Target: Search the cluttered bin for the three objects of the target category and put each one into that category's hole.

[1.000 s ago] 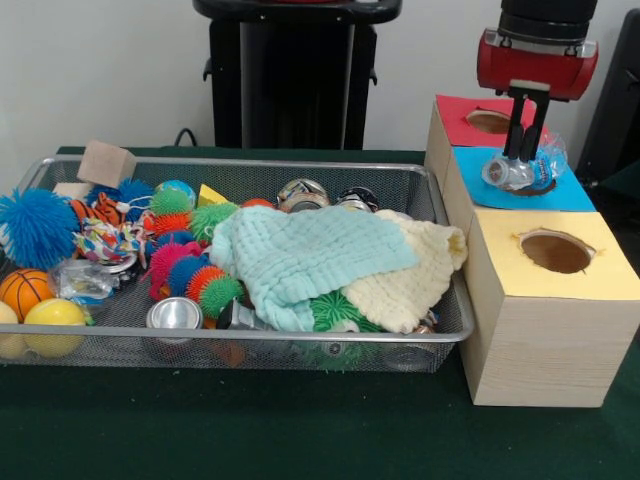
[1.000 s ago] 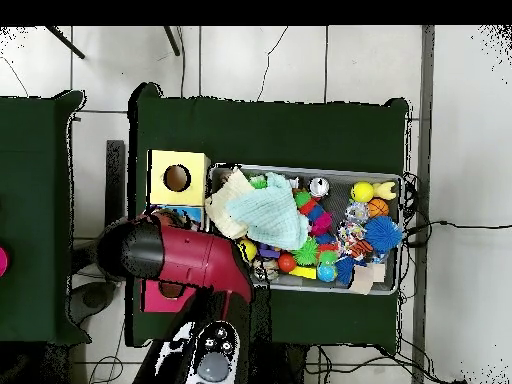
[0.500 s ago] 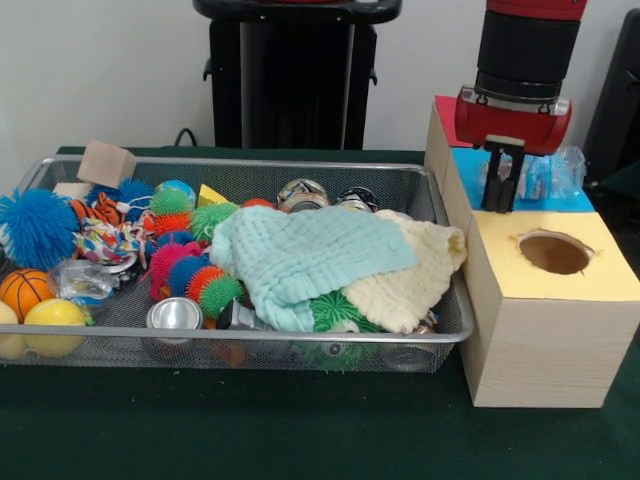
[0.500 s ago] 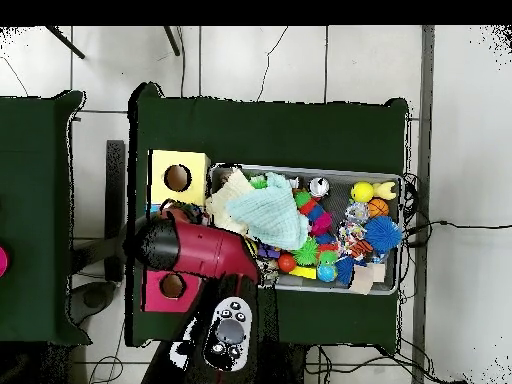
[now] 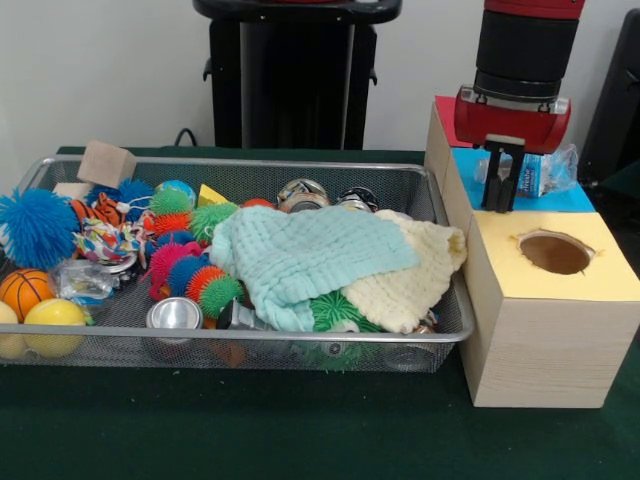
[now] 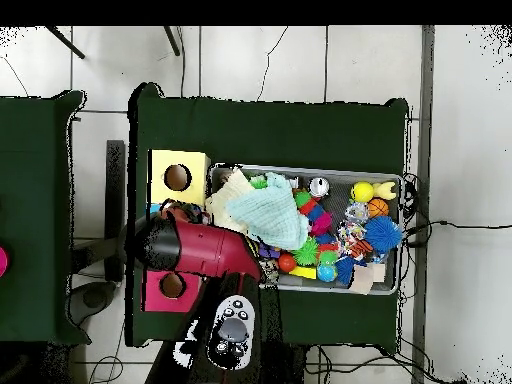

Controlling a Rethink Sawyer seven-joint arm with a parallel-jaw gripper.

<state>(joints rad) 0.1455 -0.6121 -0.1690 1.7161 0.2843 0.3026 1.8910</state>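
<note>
green table (image 5: 250, 430) bears bin (image 5: 300, 345), box (image 5: 545, 340)

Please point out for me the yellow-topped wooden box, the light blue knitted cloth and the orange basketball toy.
Yellow-topped wooden box (image 5: 540, 330), front view, bare front wall.
Light blue knitted cloth (image 5: 305, 255), front view, middle of its folded top.
Orange basketball toy (image 5: 22, 290), front view, its centre.

The bin (image 5: 440, 215) is of thin metal wire mesh, a little shiny. The cloths (image 5: 310, 255) look soft and knitted (rough, matt). The box (image 5: 540, 345) shows pale wood grain, its top is matt paper. The bottle (image 5: 545, 170) is clear crinkled plastic, the table cover (image 5: 250, 430) is matt felt
</note>
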